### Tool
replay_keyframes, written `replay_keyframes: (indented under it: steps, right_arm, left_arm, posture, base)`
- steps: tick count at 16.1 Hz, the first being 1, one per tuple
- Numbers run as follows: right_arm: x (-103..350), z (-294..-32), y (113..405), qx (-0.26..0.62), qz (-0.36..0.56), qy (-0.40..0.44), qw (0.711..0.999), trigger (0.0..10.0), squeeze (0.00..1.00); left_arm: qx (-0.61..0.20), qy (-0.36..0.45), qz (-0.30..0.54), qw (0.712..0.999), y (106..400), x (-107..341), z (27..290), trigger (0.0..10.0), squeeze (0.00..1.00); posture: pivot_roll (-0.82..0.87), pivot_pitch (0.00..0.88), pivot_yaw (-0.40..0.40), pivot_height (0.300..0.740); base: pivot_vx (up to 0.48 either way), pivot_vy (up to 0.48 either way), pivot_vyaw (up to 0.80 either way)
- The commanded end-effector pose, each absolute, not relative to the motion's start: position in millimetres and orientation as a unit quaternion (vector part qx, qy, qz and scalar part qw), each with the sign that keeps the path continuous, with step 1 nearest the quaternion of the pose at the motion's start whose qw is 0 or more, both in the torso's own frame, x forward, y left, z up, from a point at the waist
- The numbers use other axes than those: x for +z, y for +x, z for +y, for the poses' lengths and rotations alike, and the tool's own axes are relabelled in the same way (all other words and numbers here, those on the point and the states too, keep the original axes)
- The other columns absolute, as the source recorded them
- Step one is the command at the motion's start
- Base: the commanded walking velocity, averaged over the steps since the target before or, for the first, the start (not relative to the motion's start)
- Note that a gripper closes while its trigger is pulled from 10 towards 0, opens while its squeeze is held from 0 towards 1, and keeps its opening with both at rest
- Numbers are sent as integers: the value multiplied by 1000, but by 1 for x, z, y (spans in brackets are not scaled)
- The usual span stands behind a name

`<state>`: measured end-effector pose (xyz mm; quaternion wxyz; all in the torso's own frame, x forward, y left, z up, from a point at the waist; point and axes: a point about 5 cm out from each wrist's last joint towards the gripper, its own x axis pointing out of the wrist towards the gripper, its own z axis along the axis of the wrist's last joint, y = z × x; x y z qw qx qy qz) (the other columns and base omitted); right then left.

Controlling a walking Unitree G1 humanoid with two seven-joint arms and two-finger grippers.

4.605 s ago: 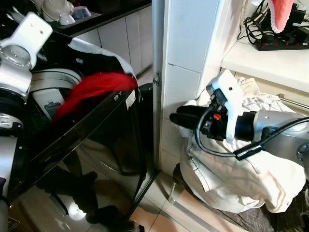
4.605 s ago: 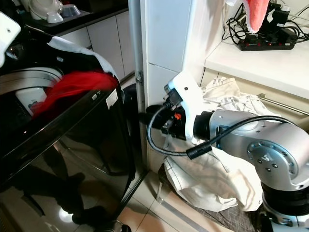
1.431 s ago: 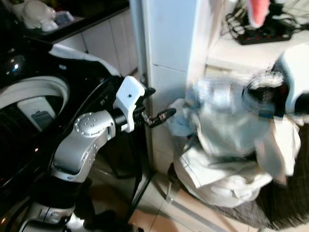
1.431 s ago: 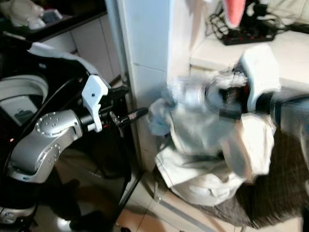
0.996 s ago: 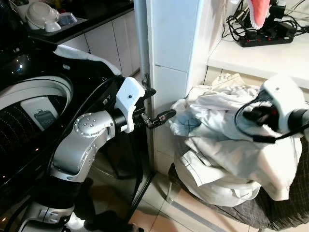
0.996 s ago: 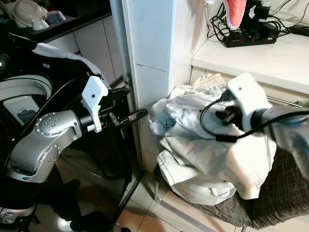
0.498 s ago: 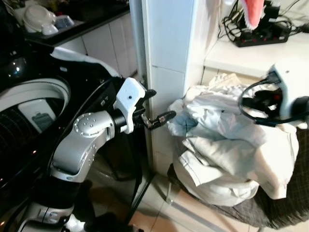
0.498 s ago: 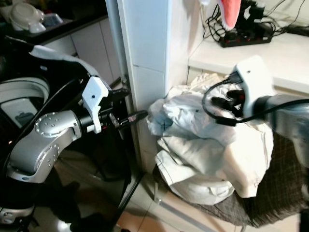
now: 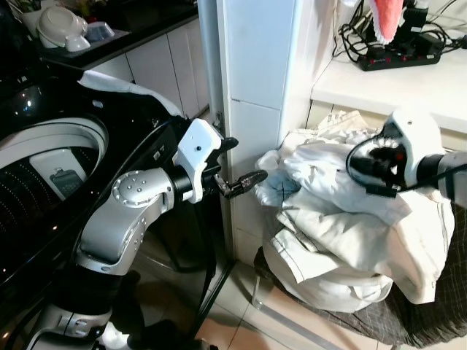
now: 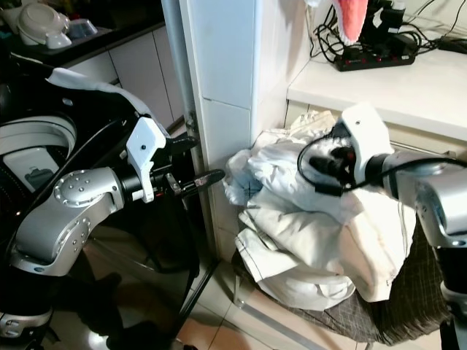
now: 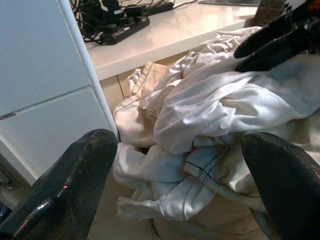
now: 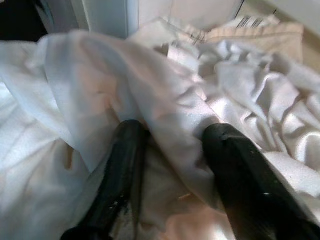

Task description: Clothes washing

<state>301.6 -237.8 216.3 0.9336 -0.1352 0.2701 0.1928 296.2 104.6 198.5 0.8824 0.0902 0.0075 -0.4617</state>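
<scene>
White tiled pillar (image 9: 259, 73) between dark counter (image 9: 139, 25) and pale shelf (image 9: 394, 84), tiled floor (image 9: 248, 328)

Bright, even indoor light; sharp pics, close fingers blurred.

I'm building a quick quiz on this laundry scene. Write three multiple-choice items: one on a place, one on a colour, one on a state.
1. Where does the pile of clothes lie?
A. inside the washing machine
B. on a dark seat by the white counter
C. on the dark counter with the dishes

2. What colour are most of the clothes in the pile?
A. white and cream
B. red
C. dark blue

3. How do the right gripper's fingers stand?
A. shut tight on nothing
B. apart, pressed into the cloth with a fold between them
C. held high above the pile

Key: 1 B, the pile of clothes lies on the dark seat by the white counter. 2 A, the cloth is pale throughout. 3 B, the right gripper has a fold between its fingers. The left gripper waits open by the washing machine.
</scene>
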Motion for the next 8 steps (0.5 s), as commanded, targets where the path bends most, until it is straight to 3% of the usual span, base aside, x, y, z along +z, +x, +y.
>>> replay_keyframes:
  steps: [1, 8]
  right_arm:
    - [213, -241, 301, 191, 278, -145, 930, 0, 0]
    - [220, -244, 303, 193, 267, -128, 936, 0, 0]
  left_arm:
    - [-467, 102, 8, 878, 294, 201, 104, 10000, 0]
    - [-470, 102, 10, 877, 295, 201, 104, 10000, 0]
  posture:
    - [-74, 0, 73, 740]
    - [-77, 0, 79, 740]
  base:
    - [0, 0, 0]
    - [0, 0, 0]
